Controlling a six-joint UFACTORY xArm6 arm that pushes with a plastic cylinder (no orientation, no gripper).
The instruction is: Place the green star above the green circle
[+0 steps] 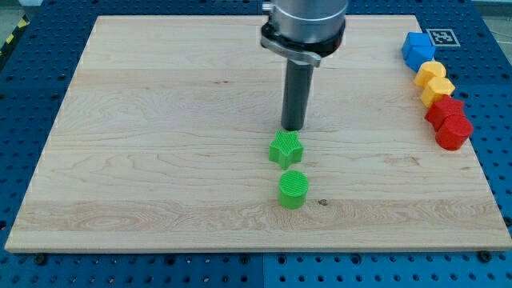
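A green star (286,149) lies on the wooden board (160,136) near the middle. A green circle (293,189) lies just below it toward the view's bottom, a small gap apart and slightly to the right. My tip (293,129) is at the star's upper edge, touching or nearly touching it from the view's top. The rod rises straight up to the arm's grey flange at the view's top.
Along the board's right edge stands a column of blocks: two blue blocks (417,48), two yellow blocks (433,81), and two red blocks (449,122). A black-and-white marker tag (442,36) is at the top right corner.
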